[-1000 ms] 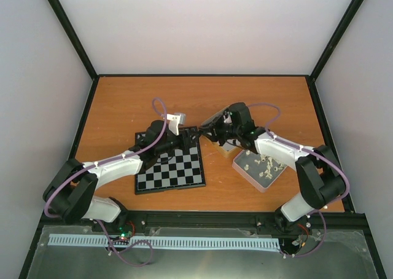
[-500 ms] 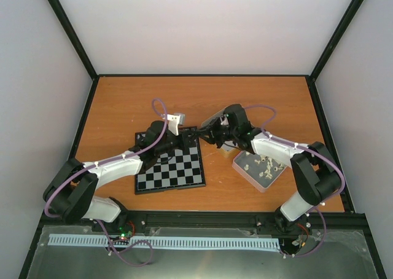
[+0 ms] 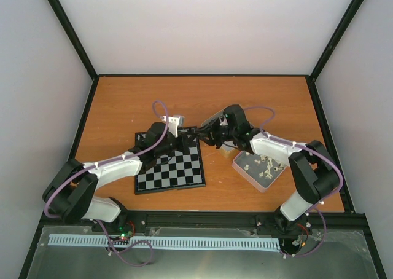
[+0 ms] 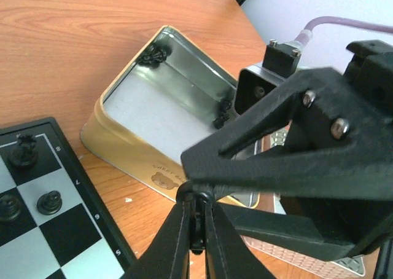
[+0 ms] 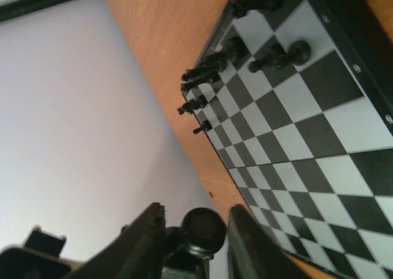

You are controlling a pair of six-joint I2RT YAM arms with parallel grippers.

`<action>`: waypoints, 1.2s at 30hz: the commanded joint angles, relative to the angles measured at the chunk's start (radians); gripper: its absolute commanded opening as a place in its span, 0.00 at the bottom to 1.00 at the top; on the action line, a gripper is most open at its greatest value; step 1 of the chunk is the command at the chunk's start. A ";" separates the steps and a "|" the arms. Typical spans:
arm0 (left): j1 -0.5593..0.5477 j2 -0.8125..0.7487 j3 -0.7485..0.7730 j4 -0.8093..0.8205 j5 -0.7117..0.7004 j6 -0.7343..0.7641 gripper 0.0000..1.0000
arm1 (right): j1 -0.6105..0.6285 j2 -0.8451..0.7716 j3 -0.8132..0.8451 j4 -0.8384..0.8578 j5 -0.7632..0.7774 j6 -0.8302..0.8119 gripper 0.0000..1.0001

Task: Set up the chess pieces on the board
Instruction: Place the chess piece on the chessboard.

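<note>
Board [image 3: 170, 167] on counter [image 3: 123, 101], centre-left; chess pieces [image 5: 209, 64] along its far edge. Right of it, two tins w/ pieces in: far tin [image 4: 166, 113] just beside board's far corner, near tin [image 3: 261, 168] further right, toward front.

Board [image 3: 172, 171]: black and silver squares, flat on desk [image 3: 123, 107], turned slightly askew. Black chess pieces [image 5: 199, 76]: tiny, upright, clustered along far rows. One black piece [image 5: 206, 230] aloft off far-right corner
</note>
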 commanded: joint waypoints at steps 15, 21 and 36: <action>0.031 0.081 0.370 -0.914 -0.291 0.072 0.01 | -0.040 -0.056 0.092 -0.346 0.315 -0.498 0.74; 0.054 0.195 0.506 -1.055 -0.276 0.128 0.01 | -0.040 -0.098 0.099 -0.401 0.396 -0.567 0.74; 0.109 0.450 0.864 -1.189 -0.273 0.244 0.02 | -0.040 -0.167 0.096 -0.461 0.514 -0.667 0.74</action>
